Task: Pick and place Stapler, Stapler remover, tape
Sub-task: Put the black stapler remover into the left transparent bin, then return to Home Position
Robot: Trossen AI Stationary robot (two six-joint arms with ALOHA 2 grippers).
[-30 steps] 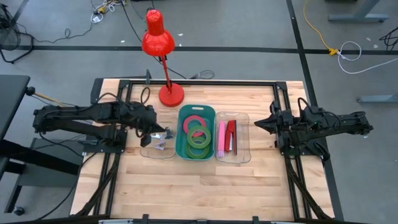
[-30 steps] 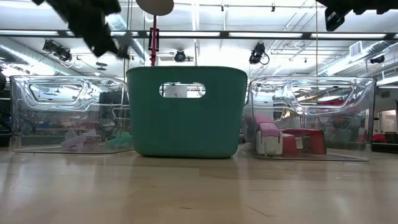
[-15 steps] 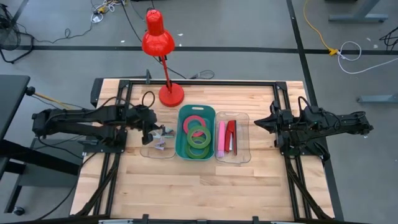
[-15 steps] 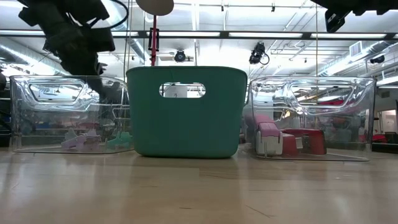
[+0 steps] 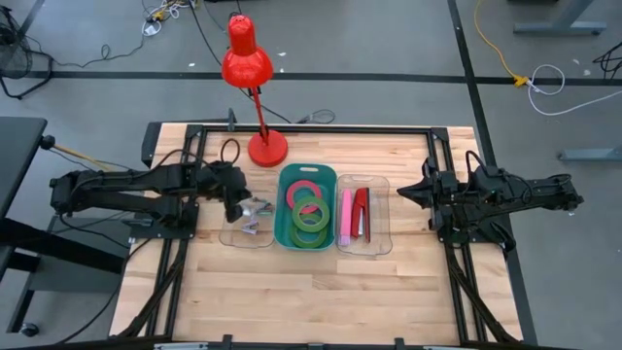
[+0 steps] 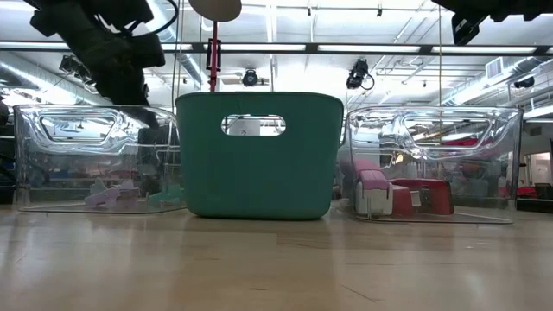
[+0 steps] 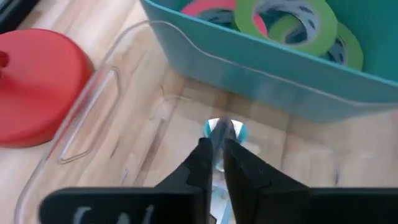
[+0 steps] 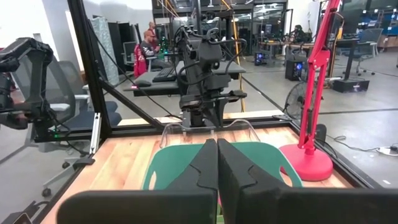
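The left gripper (image 7: 216,146) has dropped from above into the clear bin (image 5: 231,236), fingers nearly closed around a staple remover (image 7: 224,130). It looks mid-placement. The right gripper (image 8: 216,149) waits closed and empty at the table's right edge.

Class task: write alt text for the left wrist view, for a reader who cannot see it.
The left gripper reaches down into a clear bin, its fingers nearly closed around a small teal staple remover. Beside it are a teal bin of tape rolls and a red lamp base.

Grey floor (image 5: 389,49) — loose cables (image 5: 544,78) — bright ceiling lights (image 6: 251,78).
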